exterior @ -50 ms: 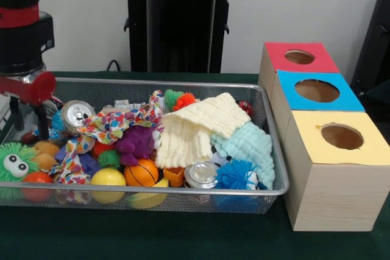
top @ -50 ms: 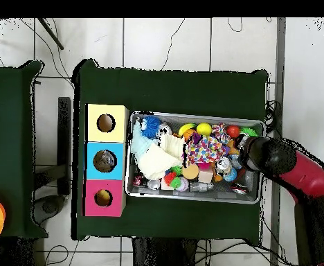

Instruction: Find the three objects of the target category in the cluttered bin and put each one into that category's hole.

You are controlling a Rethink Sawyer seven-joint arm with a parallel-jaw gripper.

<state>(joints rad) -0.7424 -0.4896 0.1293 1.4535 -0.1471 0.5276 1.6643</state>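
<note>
Room along the wire bin's (exterior @ -50 ms: pixel 152 83) rim is tight on the side where the arm (top @ -50 ms: pixel 300 173) comes in: we see its red and black body over the bin's end in the overhead view, and at the left edge of the front view. We see the gripper (exterior @ -50 ms: pixel 36 111) hanging low over that end of the bin, its fingers spread open.

We find the bin packed nearly to its rim. A cream cloth (exterior @ -50 ms: pixel 198 129) lies draped across the middle, touching a pale teal cloth (exterior @ -50 ms: pixel 250 144) beside it. A spotted, many-coloured cloth (exterior @ -50 ms: pixel 116 123) trails toward the arm's end, next to a can (exterior @ -50 ms: pixel 77 114) lying on its side. A second can (exterior @ -50 ms: pixel 201 175) stands at the near rim, with a blue spiky ball (exterior @ -50 ms: pixel 234 175) just beside it. A small basketball (exterior @ -50 ms: pixel 141 173), a yellow ball (exterior @ -50 ms: pixel 108 178) and a green fuzzy toy with eyes (exterior @ -50 ms: pixel 15 161) crowd the near edge.

Beside the bin's other end three boxes stand in a row, touching: a yellow-topped box (exterior @ -50 ms: pixel 341 138), a blue-topped box (exterior @ -50 ms: pixel 317 91) and a red-topped box (exterior @ -50 ms: pixel 300 57), each with a round hole on top. Green tabletop (exterior @ -50 ms: pixel 152 235) lies bare in front of the bin.
</note>
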